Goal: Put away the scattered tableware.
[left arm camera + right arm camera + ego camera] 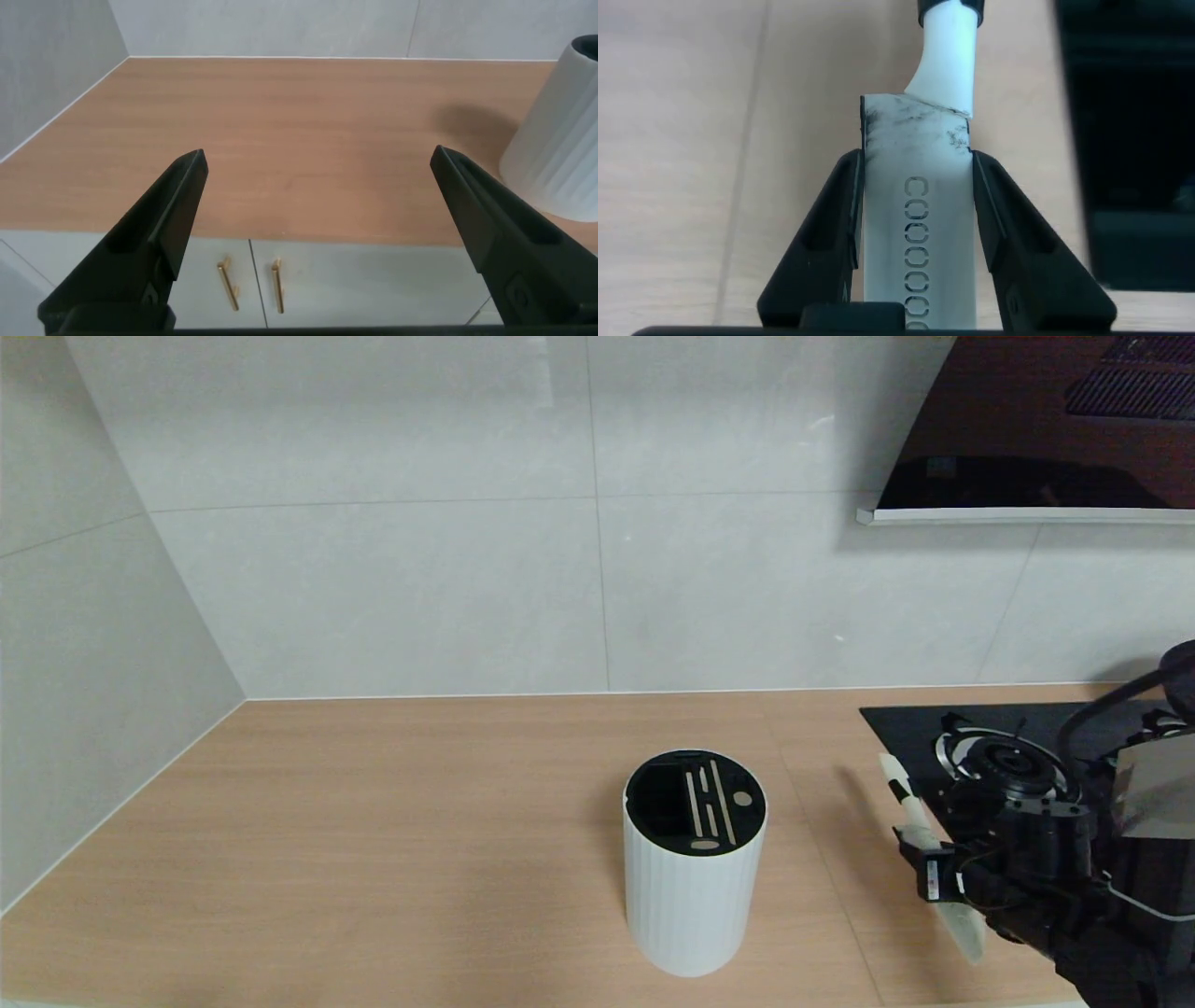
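A white ribbed cylindrical holder point(693, 863) with a black slotted top stands on the wooden counter, and its side point(561, 131) shows in the left wrist view. My right gripper point(934, 873) is to its right, above the counter beside the stove, shut on a white knife point(924, 845) by the blade. The knife's pale handle with a black band points toward the wall. In the right wrist view the blade point(917, 224), with a row of small holes, sits clamped between the fingers point(827, 243). My left gripper point(318, 233) hangs open in front of the counter, holding nothing.
A black gas stove point(1008, 756) with a burner lies on the right of the counter point(420, 821). A dark range hood point(1036, 429) hangs above it. Tiled walls close the back and left. Cabinet doors with gold handles point(252, 285) are below the counter edge.
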Controlling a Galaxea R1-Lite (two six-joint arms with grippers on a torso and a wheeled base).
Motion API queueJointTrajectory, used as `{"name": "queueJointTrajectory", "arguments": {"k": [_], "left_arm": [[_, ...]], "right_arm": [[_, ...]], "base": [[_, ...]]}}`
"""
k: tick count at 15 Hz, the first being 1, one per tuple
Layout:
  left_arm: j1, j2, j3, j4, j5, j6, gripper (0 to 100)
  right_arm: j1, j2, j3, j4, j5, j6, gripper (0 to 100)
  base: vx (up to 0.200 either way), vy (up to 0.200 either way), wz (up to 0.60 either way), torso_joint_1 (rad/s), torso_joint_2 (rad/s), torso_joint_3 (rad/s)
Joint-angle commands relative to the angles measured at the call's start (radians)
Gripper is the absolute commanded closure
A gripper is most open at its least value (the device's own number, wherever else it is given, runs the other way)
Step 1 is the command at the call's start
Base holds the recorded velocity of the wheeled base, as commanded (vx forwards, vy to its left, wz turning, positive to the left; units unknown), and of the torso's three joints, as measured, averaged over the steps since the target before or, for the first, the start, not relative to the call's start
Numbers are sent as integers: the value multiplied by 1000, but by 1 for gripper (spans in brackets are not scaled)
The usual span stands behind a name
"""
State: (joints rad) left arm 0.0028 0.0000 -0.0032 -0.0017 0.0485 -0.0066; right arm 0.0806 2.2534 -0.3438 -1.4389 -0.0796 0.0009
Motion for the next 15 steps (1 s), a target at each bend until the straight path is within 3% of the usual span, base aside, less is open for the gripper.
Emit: {"name": "queueJointTrajectory", "arguments": {"k": [1, 2, 4, 5, 7, 9, 11, 12, 13, 14, 15], "left_arm": [[0, 0, -23, -3, -6, -6, 0], [-3, 12, -92, 6, -22, -10, 0], [-43, 121, -225, 72, -139, -4, 0], [-46, 219, -287, 86, -202, -3, 0], [-46, 474, -434, 83, -266, -1, 0], [-60, 663, -558, 72, -331, -6, 0], [-145, 796, -613, 31, -348, -24, 0], [-241, 862, -620, -37, -346, -52, 0], [-330, 927, -623, -119, -346, -99, 0], [-403, 1023, -624, -231, -348, -176, 0], [-415, 1103, -624, -320, -348, -225, 0]], "right_arm": [[5, -152, 9, 3, -5, 1, 100], [19, -230, -4, 25, -5, -1, 100], [37, -393, -124, 222, -35, -1, 100], [51, -463, -207, 356, -63, -1, 100], [99, -569, -371, 574, -71, 1, 100], [153, -629, -462, 700, -72, 2, 100], [217, -667, -492, 738, -74, 2, 100], [257, -690, -495, 739, -74, 4, 100], [292, -696, -495, 739, -74, 4, 100], [327, -707, -488, 739, -77, 4, 100], [344, -710, -480, 741, -80, 4, 100]], "base": [[0, 0, 0, 0, 0, 0], [0, 0, 0, 0, 0, 0], [0, 0, 0, 0, 0, 0], [0, 0, 0, 0, 0, 0], [0, 0, 0, 0, 0, 0], [0, 0, 0, 0, 0, 0], [0, 0, 0, 0, 0, 0], [0, 0, 0, 0, 0, 0], [0, 0, 0, 0, 0, 0], [0, 0, 0, 0, 0, 0], [0, 0, 0, 0, 0, 0]]}}
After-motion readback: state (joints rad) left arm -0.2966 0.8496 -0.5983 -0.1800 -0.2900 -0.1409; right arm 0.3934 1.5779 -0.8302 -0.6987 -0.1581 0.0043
